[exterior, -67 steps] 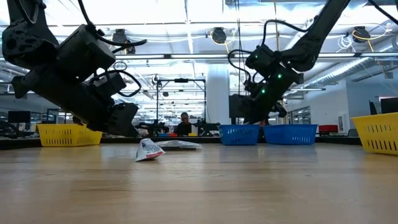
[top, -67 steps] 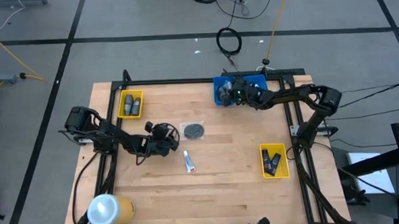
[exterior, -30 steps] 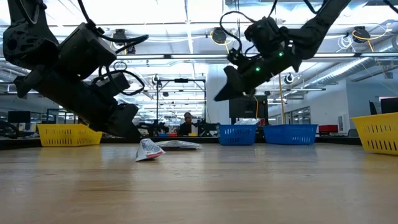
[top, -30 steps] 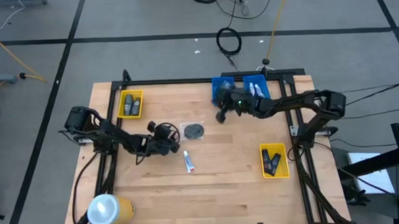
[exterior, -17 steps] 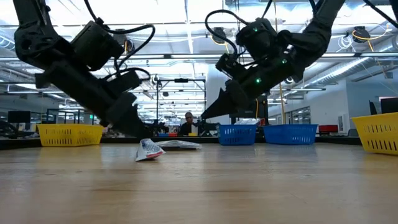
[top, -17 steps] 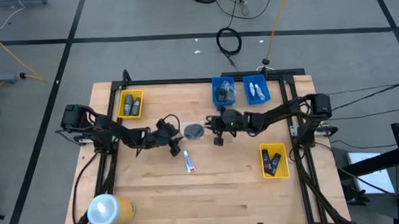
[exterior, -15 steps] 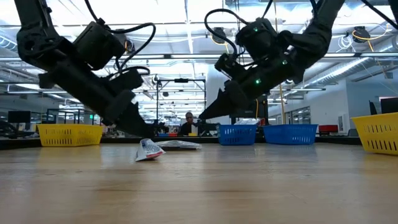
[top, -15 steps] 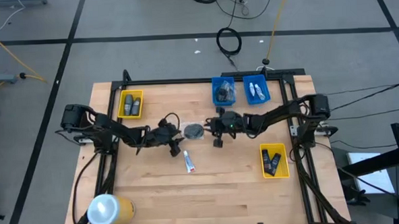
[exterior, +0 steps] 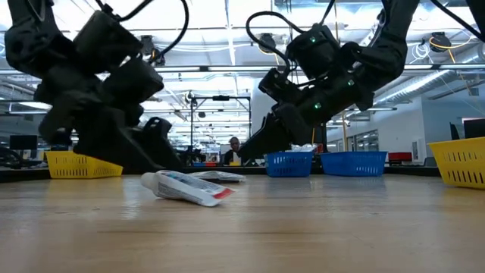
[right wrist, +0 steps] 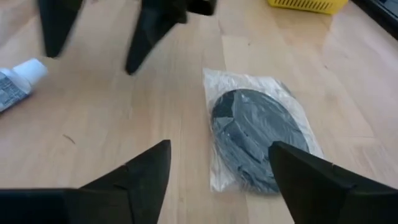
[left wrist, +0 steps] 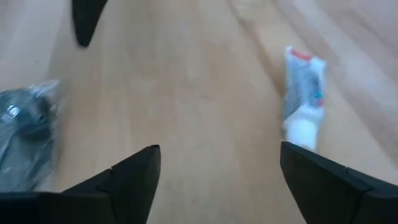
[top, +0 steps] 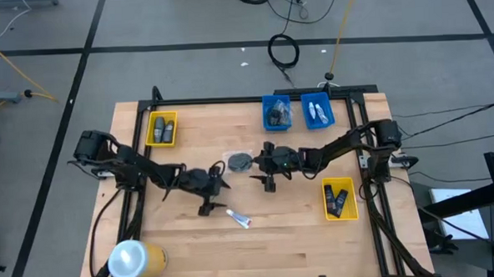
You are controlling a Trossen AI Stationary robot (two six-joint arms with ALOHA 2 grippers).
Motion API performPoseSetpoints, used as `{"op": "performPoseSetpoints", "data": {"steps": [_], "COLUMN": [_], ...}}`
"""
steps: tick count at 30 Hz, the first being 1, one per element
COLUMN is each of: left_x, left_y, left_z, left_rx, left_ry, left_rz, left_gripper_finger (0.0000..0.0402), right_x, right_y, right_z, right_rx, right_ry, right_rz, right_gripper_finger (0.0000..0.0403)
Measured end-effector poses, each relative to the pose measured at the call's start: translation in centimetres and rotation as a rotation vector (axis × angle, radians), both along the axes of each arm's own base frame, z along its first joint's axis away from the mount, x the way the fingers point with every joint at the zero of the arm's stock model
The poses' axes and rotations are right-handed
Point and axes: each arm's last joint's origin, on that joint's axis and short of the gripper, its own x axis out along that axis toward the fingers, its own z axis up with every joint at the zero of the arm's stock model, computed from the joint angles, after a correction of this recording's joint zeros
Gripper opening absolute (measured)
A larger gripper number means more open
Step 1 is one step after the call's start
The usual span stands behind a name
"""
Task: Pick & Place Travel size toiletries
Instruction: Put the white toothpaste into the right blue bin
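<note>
My left gripper (top: 214,196) hung low over the table (top: 293,228) with fingers spread and nothing in them; the white tube (top: 239,217) lay flat just beside it, nearer the table's front edge. My right gripper (top: 261,175) was also spread and empty, close to the bagged grey disc (top: 240,161); farther back stood the blue bins (top: 296,111).

table (top: 293,228): wood | bagged grey disc (top: 241,161) | white tube (top: 239,217) | yellow bins (top: 161,130) | blue bins (top: 277,112) | yellow roll (top: 135,260)
</note>
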Motion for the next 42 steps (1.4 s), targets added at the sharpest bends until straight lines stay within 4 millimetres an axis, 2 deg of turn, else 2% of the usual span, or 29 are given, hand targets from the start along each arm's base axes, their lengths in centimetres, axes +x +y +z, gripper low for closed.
{"op": "performPoseSetpoints", "data": {"steps": [3,9,15,21,26,29,35,42], "left_x": [0.5,0.7,0.9,1.6,3.3,4.3,5.0,5.9], "left_y": [-0.8,-3.3,-4.3,-5.0,-6.0,-6.3,-6.3,-3.8], "left_z": [0.6,1.1,-0.5,-1.7,-2.2,-2.1,-1.8,-1.5], "left_rx": [-0.041,-0.068,0.009,-0.004,-0.012,-0.001,0.027,0.024], "left_ry": [-0.018,0.004,0.035,0.036,0.01,0.055,0.052,0.023], "left_rz": [-0.041,-0.13,0.008,0.003,-0.032,-0.048,-0.063,0.02], "left_gripper_finger": [0.0331,0.0307,0.0279,0.0242,0.0214,0.0197,0.0143,0.0068], "right_x": [0.0,0.0,-0.1,-0.8,-1.7,-2.1,-3.4,-5.2], "right_y": [0.0,0.0,0.5,2.3,4.1,5.0,6.9,8.2], "right_z": [0.0,0.0,-0.1,-0.3,-0.3,-0.1,-0.9,-1.2], "right_rx": [-0.002,0.005,0.01,0.057,0.105,0.136,0.164,0.176], "right_ry": [-0.003,0.004,0.02,0.131,0.231,0.249,0.257,0.001], "right_rz": [0.0,-0.002,0.01,0.037,0.05,0.055,0.093,0.147], "right_gripper_finger": [0.027,0.0266,0.0259,0.026,0.0254,0.0254,0.0253,0.0253]}}
